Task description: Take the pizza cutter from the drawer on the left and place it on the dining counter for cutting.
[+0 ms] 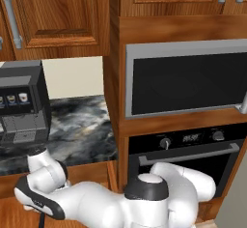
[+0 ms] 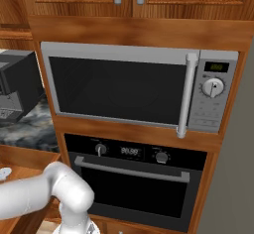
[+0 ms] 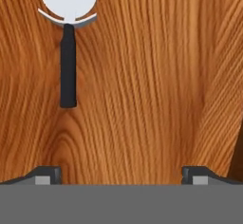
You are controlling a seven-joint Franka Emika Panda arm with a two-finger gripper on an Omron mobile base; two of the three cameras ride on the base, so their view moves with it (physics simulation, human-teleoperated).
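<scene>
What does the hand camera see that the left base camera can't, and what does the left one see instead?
The hand view looks down on the pizza cutter, with its round pale blade and slim black handle, lying on the reddish-brown wooden drawer floor. The end effector is open, and its finger tips touch nothing.

The left base view has the black coffee machine on the dark marbled counter, the grey-framed microwave, the black oven and the white arm.

Both share reddish-brown wood.

Kitchen: microwave (image 2: pixel 134 87), oven (image 2: pixel 134 186), cabinets (image 1: pixel 53 14)
</scene>
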